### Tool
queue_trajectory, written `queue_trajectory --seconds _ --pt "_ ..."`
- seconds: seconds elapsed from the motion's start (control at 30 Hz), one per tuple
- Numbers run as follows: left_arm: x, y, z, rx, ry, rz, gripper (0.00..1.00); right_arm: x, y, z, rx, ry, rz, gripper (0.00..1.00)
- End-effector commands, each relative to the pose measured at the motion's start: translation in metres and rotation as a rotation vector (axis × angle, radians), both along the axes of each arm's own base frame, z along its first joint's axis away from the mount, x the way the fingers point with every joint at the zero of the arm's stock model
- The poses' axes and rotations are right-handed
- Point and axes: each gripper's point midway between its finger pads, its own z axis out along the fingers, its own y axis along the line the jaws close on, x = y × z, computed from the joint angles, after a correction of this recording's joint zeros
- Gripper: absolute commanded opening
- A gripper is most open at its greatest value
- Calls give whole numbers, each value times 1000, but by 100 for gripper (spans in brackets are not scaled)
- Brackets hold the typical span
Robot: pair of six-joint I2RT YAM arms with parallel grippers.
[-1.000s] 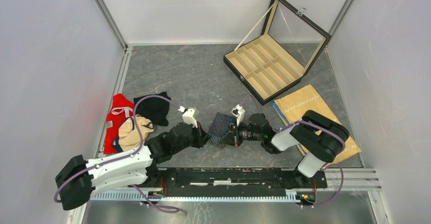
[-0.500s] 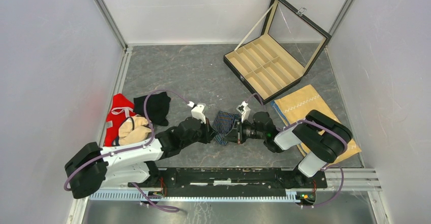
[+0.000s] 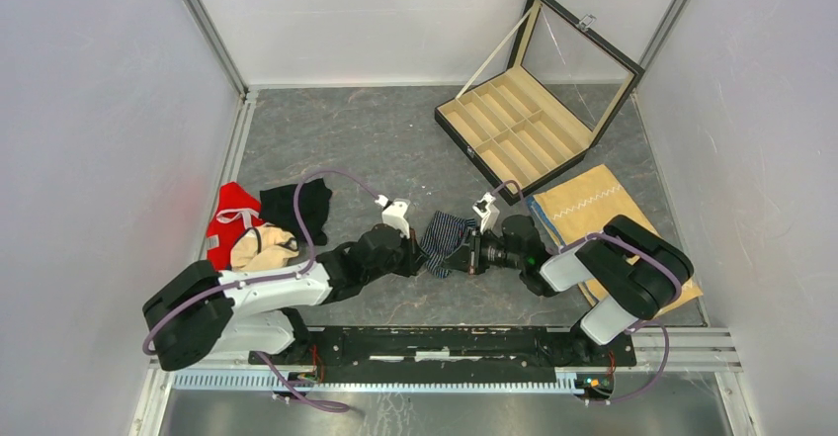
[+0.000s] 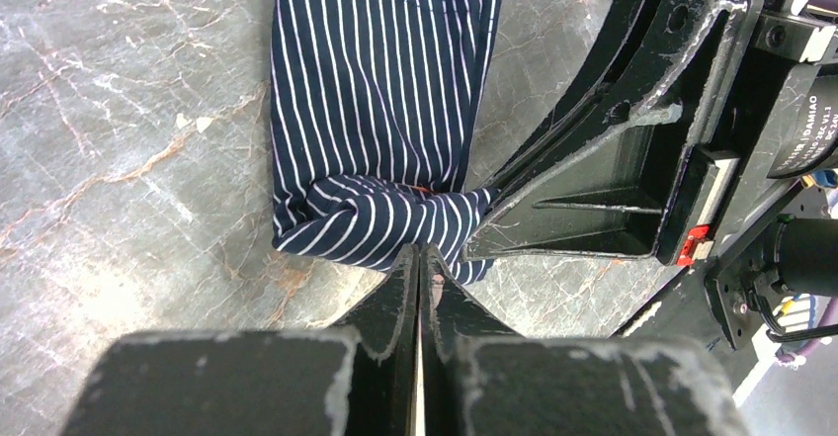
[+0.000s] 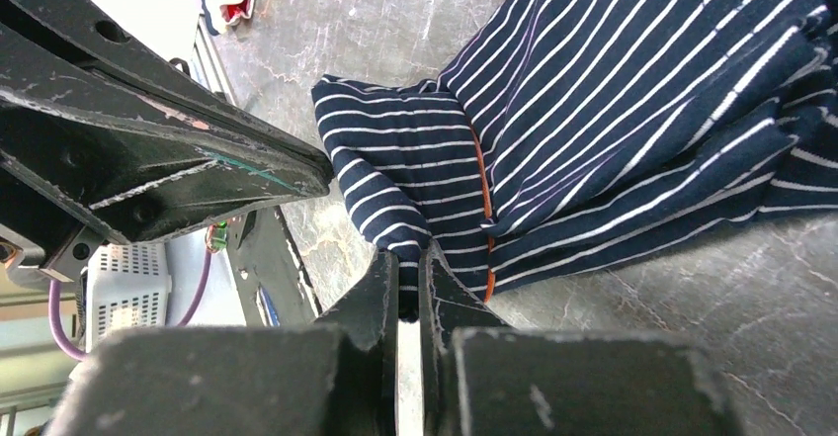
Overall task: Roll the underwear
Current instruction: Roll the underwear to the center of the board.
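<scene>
Your striped underwear (image 3: 442, 237) lies bunched on the grey table (image 3: 376, 139) near its middle, directly between the two arms. It is navy with thin pale stripes. Its near edge is gathered into a crumpled fold, and the rest spreads flatter toward the far side. Your left gripper (image 4: 417, 256) has its jaws pressed together with no gap, and its tips sit in that gathered near edge, touching the fabric without gripping it. Your right gripper (image 5: 410, 283) comes in from the opposite side, its jaws shut with a striped fold caught between them. The two pairs of fingers come tip to tip, just beside each other at the same end of the garment. The black underwear (image 3: 299, 206) lies well apart to your left, near the table's side rail. It touches a red garment (image 3: 229, 220) and a cream garment (image 3: 259, 248), and the left arm's cable loops over the heap. At the far right an open compartment box (image 3: 514, 134) stands with its glass lid tilted back. A tan cloth (image 3: 591, 207) with white zigzag stitching lies just beside the box on its near side, its near part hidden under the right arm.
</scene>
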Motion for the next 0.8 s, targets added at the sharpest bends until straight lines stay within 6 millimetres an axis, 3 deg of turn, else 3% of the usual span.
queue_trajectory --seconds 0.0,0.4,0.67,0.77 --pt "16 -21 27 -38 -94 -29 3 -2 -14 -13 -48 50 -43 5" --pt "31 -42 9 6 -81 -41 2 7 -28 -12 -46 63 -97 13" --pt "37 -48 -2 29 -76 -38 2 16 -38 -14 -63 62 -135 6" --pt "40 -49 -8 43 -74 -32 2 20 -41 -16 -75 58 -144 12"
